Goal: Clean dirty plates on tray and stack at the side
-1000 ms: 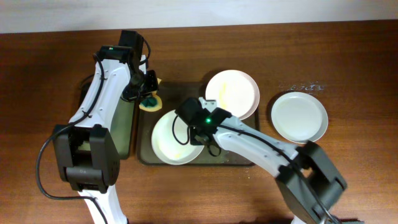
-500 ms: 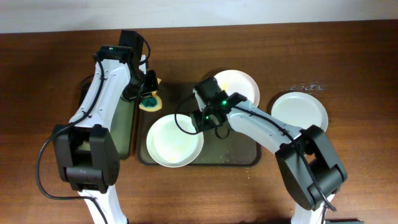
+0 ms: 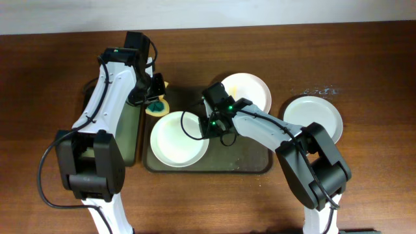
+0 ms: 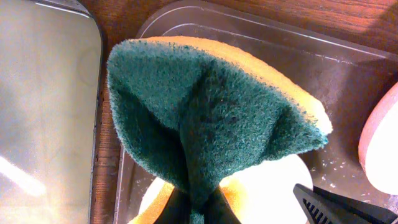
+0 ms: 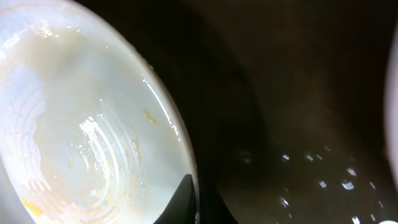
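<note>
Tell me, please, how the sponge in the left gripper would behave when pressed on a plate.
Probably soft and floppy: the sponge is creased where the left gripper pinches it. Its coarse green face likely grips rather than slides.

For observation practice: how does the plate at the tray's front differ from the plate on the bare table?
The front plate lies on the tray; the other plate lies on the table. The front plate shows yellowish smears; the other plate looks clean. Both are round and white.
</note>
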